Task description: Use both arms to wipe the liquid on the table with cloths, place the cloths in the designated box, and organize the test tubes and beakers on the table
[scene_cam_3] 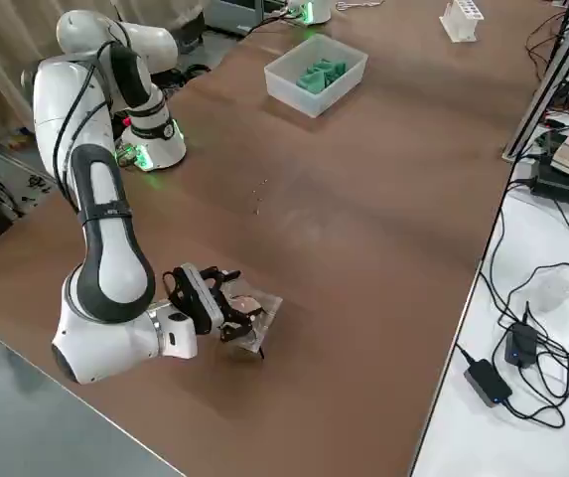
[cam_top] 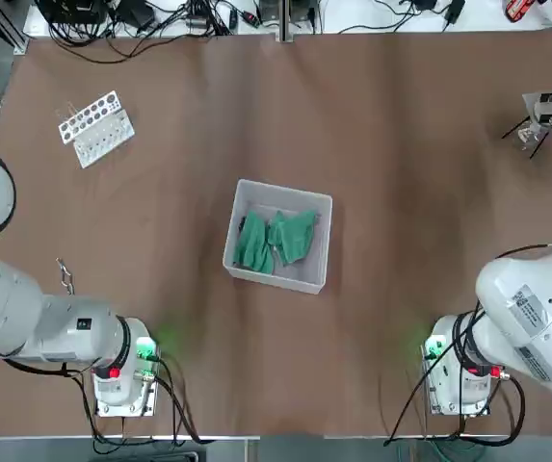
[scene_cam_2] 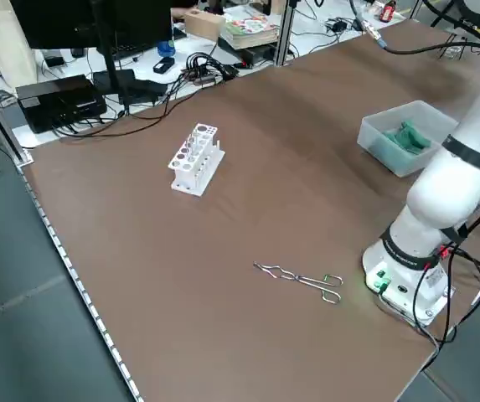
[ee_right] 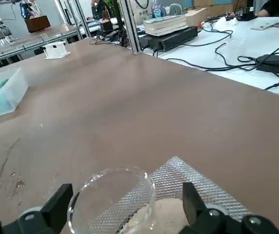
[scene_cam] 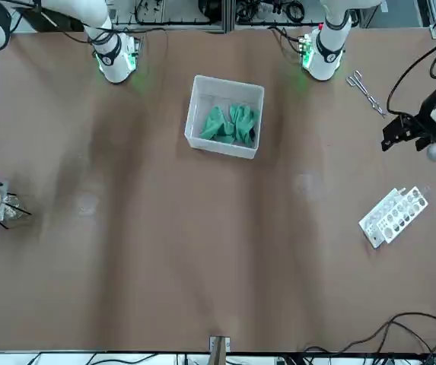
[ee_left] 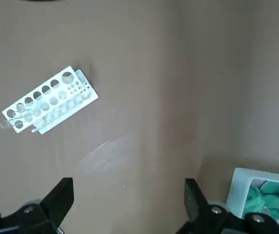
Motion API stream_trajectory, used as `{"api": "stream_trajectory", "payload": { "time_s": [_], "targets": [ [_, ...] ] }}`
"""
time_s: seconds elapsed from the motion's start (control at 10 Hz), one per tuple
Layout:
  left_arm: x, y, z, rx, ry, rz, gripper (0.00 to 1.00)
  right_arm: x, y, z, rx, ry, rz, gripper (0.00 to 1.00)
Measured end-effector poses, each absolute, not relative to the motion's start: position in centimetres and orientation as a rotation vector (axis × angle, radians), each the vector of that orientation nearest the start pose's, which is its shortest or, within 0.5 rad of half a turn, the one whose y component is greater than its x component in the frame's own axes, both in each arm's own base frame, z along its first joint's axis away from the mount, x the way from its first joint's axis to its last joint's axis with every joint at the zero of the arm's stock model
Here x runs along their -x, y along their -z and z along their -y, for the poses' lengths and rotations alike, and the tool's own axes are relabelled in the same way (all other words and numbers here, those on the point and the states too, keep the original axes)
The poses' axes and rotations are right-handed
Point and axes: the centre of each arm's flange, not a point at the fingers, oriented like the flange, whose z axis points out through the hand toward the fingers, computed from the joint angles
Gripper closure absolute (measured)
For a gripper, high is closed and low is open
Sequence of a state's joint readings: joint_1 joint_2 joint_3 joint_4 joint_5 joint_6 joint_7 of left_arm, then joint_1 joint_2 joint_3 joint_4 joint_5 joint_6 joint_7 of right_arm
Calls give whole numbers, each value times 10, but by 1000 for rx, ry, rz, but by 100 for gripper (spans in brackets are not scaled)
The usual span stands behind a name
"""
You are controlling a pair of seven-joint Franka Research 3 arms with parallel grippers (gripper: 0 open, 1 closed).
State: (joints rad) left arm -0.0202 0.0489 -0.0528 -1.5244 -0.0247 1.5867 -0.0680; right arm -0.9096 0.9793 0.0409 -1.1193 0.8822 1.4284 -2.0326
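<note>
Wiping looks unfinished, though both green cloths point(cam_top: 277, 239) lie in the box point(cam_top: 322, 207) mid-desk, and tidying glassware remains too. Nearest me, the right gripper point(ee_right: 124, 214) sits low at the desk's point(cam_top: 401, 144) right edge, fingers spread around a clear beaker point(ee_right: 112, 197), not clamped. Across the desk, the left gripper point(ee_left: 129, 207) hovers wide open, empty, above the white tube rack point(ee_left: 46, 100).
</note>
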Motion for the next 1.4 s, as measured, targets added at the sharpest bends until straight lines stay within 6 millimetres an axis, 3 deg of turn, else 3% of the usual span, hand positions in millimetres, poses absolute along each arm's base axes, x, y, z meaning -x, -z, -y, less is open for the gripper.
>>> {"api": "stream_trajectory", "payload": {
  "time_s": [0.3,1.0,1.2,1.4],
  "targets": [
    [-572,-617,43,3170,11,-3,0,-517,-221,488,1951,1031,1021,1],
    [-577,-608,42,3170,-13,0,0,-468,-229,530,1966,1048,969,1],
    [-577,-608,42,3170,-13,0,0,-456,-257,541,1950,1050,986,1],
    [-577,-608,43,3170,-13,-2,0,-459,-317,541,1981,977,995,1]
  ]
}}
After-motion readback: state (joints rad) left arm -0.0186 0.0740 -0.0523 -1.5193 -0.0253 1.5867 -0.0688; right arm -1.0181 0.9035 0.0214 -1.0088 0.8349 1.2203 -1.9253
